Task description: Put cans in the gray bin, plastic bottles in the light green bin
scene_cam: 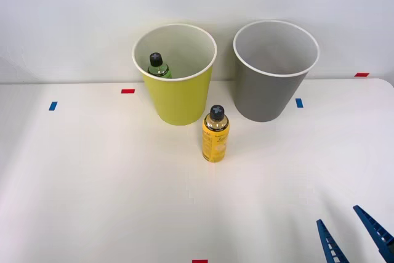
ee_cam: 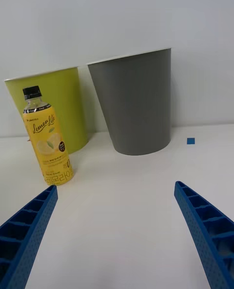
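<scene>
The right gripper (scene_cam: 352,233) hangs spread wide and empty, ready for a grasp. Ahead and to its left, 1 yellow bottle (scene_cam: 215,134) stands upright just before the light green bin (scene_cam: 176,93), which already holds the green bottle (scene_cam: 158,66).

I count two bins, one light green bin (scene_cam: 178,100) and one gray bin (scene_cam: 268,93), and two bottles, one yellow bottle (scene_cam: 215,135) and one green bottle (scene_cam: 158,66).
</scene>
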Robot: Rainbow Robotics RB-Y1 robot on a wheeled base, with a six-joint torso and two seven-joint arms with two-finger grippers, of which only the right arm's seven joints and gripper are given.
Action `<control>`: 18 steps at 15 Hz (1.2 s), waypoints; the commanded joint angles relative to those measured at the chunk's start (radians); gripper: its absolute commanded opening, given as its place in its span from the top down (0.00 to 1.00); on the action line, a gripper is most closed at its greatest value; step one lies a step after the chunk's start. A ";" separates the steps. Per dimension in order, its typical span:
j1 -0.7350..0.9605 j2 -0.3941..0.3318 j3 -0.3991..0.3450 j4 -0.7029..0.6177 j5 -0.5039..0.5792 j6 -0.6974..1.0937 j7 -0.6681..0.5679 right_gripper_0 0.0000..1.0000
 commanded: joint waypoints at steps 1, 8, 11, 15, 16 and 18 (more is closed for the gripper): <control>0.000 0.000 0.000 0.000 0.000 0.000 0.000 0.18; 0.000 0.000 0.000 0.000 0.000 0.000 0.000 0.18; 0.000 0.000 0.000 0.000 0.000 0.000 0.000 0.18; 0.000 0.000 0.000 0.000 0.000 0.000 0.000 0.18; 0.000 0.000 0.000 0.000 0.000 0.000 0.000 0.18; 0.000 0.000 0.000 0.000 0.000 0.000 0.000 0.18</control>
